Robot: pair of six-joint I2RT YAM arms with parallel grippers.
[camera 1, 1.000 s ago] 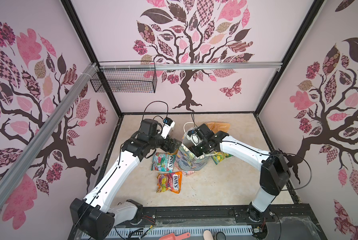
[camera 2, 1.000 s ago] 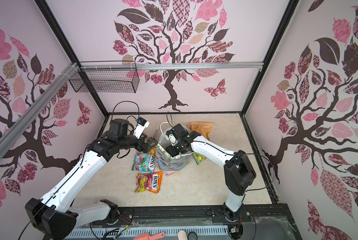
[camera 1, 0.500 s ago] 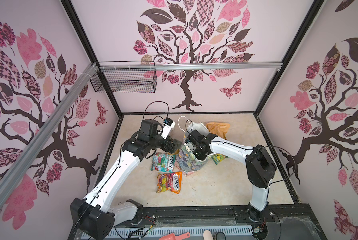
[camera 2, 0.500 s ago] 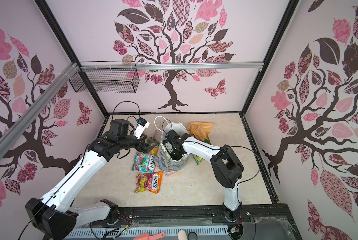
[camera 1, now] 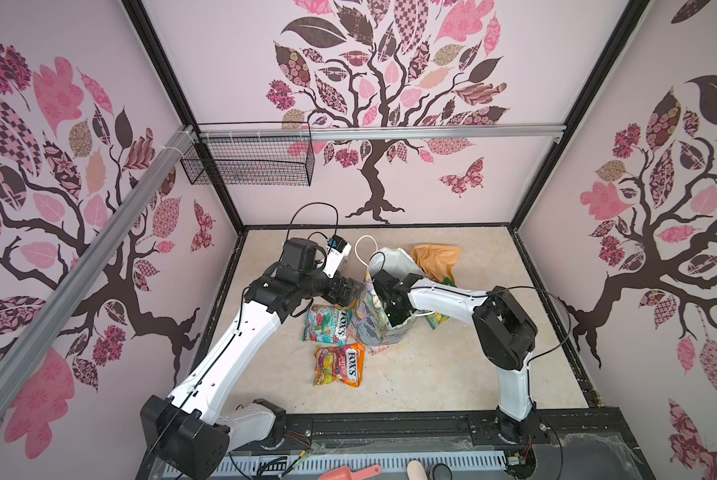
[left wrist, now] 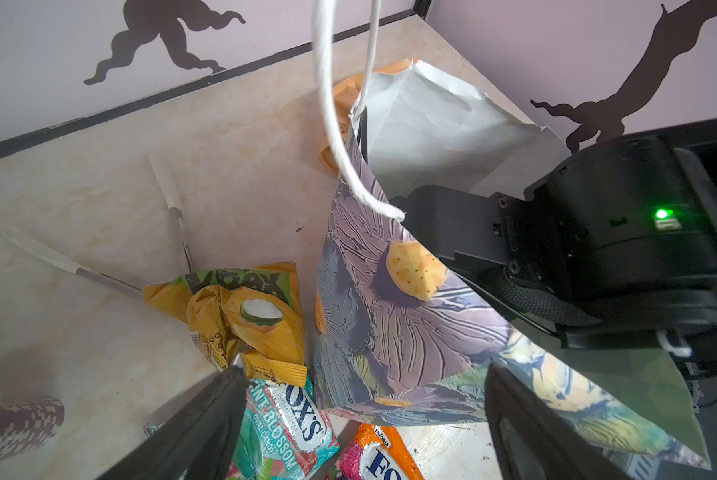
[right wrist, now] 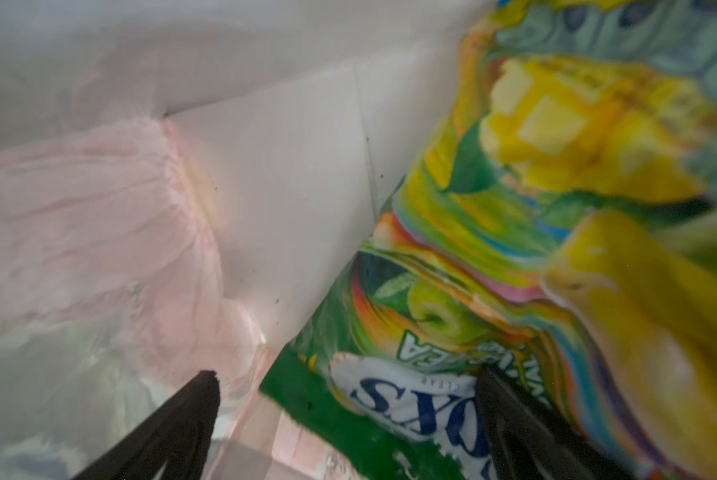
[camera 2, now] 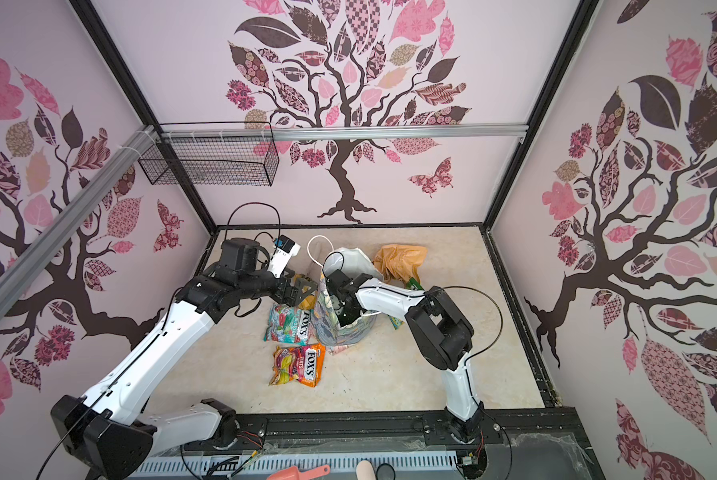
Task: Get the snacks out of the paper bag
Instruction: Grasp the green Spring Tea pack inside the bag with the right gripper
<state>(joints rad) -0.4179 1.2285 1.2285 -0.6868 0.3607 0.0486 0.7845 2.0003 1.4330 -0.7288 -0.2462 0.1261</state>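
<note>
Your right arm point(camera 1: 452, 297) now reaches deep inside the bag point(camera 1: 369, 322), elbow pulled in, its jaws wider than before.

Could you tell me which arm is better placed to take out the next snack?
Right: the right tool is inside the paper bag, jaws open at a green FOX'S pouch; the left tool is open outside it.

Floral paper bag point(camera 1: 367, 320) upright, open; teal pouch point(camera 1: 327, 325), orange pouch point(camera 1: 340, 365) flat beside; green pouch point(right wrist: 410, 324) inside.
</note>
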